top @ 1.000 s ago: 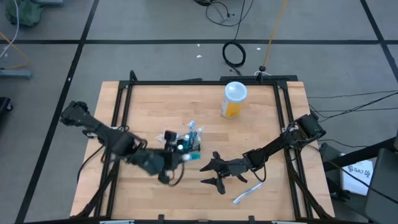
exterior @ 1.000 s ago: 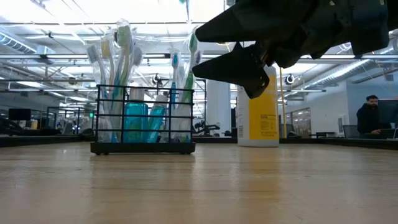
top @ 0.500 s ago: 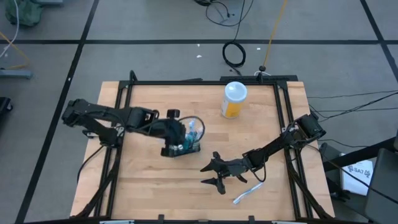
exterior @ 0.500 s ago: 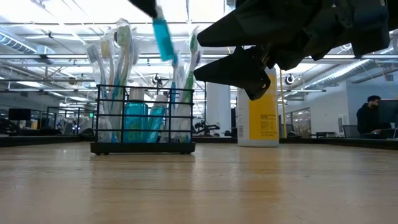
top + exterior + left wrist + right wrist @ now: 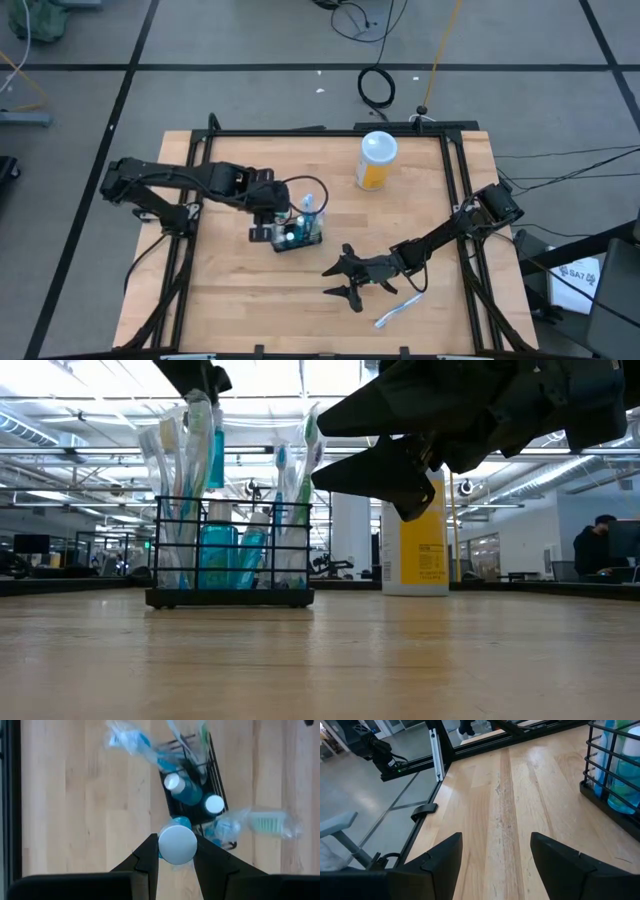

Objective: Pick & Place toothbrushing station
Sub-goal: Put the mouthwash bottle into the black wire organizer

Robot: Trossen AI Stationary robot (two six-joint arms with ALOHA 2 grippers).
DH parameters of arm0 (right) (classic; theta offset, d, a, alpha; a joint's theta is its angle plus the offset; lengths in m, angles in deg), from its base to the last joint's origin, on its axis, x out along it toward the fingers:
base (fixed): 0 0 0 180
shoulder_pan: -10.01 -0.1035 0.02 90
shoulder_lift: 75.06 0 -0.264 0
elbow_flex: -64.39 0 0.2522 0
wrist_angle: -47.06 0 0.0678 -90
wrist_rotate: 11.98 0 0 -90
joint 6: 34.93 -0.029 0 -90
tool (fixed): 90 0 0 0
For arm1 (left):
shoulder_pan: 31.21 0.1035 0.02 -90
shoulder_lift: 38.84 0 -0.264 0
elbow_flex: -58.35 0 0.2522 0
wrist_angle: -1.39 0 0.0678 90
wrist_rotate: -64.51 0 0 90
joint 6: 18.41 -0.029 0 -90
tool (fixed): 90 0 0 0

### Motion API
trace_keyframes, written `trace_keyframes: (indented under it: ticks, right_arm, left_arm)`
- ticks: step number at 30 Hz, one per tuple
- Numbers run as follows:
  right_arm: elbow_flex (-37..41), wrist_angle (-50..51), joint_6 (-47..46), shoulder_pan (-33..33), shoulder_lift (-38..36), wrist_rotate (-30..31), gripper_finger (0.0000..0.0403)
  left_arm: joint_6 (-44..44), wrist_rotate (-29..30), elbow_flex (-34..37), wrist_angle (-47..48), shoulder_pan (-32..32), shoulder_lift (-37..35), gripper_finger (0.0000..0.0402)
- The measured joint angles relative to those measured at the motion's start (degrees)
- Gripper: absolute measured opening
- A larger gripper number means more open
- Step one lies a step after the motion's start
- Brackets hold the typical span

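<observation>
Left gripper (image 5: 175, 851): clamped on a teal tube (image 5: 176, 841), white cap up, now poised directly over the black wire basket (image 5: 291, 233); half a second ago it was tilted and short of it. Basket: mid-table, holding toothbrushes (image 5: 196, 430) and two more tubes. Release looks imminent. Right gripper (image 5: 341, 281): spread wide, idle above the table. One toothbrush (image 5: 397, 311) lies loose near the front edge, probably next.

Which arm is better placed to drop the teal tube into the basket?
Left. Its pincer is shut on the white-capped teal tube, directly above the black wire-mesh basket. The right pincer is open and empty, off to the side over bare table.
</observation>
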Motion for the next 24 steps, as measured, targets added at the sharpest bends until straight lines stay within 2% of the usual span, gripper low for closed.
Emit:
trace_keyframes:
  ticks: [8, 15, 19, 24]
  right_arm:
    - [0.00, 0.00, 0.01, 0.00, 0.02, 0.00, 0.0226]
    - [0.00, -0.46, 0.28, 0.00, 0.04, 0.00, 0.0226]
    - [0.02, -0.50, 0.37, 0.09, 0.07, 0.00, 0.0226]
    - [0.04, -0.81, 0.46, 0.09, 0.07, 0.00, 0.0226]
  left_arm:
    - [-2.96, -9.27, 0.00, -3.02, 2.48, 0.34, 0.0097]
    - [-7.65, -10.17, 0.00, -3.85, 6.25, 0.50, 0.0097]
    - [-5.90, -10.41, 0.00, -3.32, 9.11, 1.85, 0.0097]
    - [-5.89, -15.41, 0.00, -4.21, 10.06, 4.20, 0.0097]
